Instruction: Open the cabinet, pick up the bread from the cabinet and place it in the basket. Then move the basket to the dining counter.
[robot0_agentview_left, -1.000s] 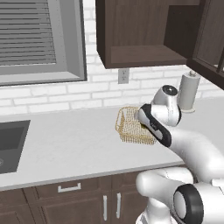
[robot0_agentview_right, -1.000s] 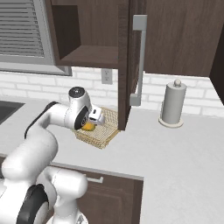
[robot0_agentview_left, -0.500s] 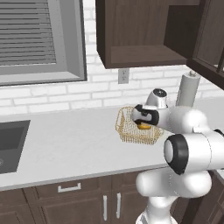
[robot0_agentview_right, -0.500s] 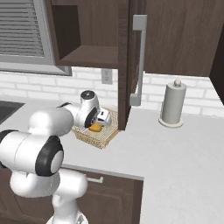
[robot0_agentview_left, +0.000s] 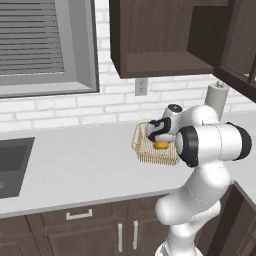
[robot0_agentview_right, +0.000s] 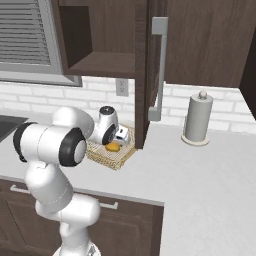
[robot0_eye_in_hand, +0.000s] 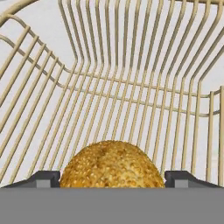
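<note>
While the end effector (robot0_eye_in_hand: 112, 177) sits low inside the basket (robot0_agentview_left: 145, 150), we see its two dark tips right against the bread, one each side w/ no clear gap, so it is gripped. In the hand view the bun's seeded golden top rises between the tips, and the tan wire wall of the basket stands behind it. In both base views the bread is held in the gripper over the basket floor, and the basket rests on the pale surface (robot0_agentview_left: 75, 165) just under the cabinet (robot0_agentview_right: 100, 35), whose door (robot0_agentview_right: 150, 70) stands swung open w/ its long silver handle (robot0_agentview_right: 159, 65) facing out. A paper towel roll (robot0_agentview_right: 196, 120) stands upright to the right, well apart from the basket. An outlet (robot0_agentview_left: 141, 86) sits on the white brick wall. We can read no brands, labels or writing anywhere.
</note>
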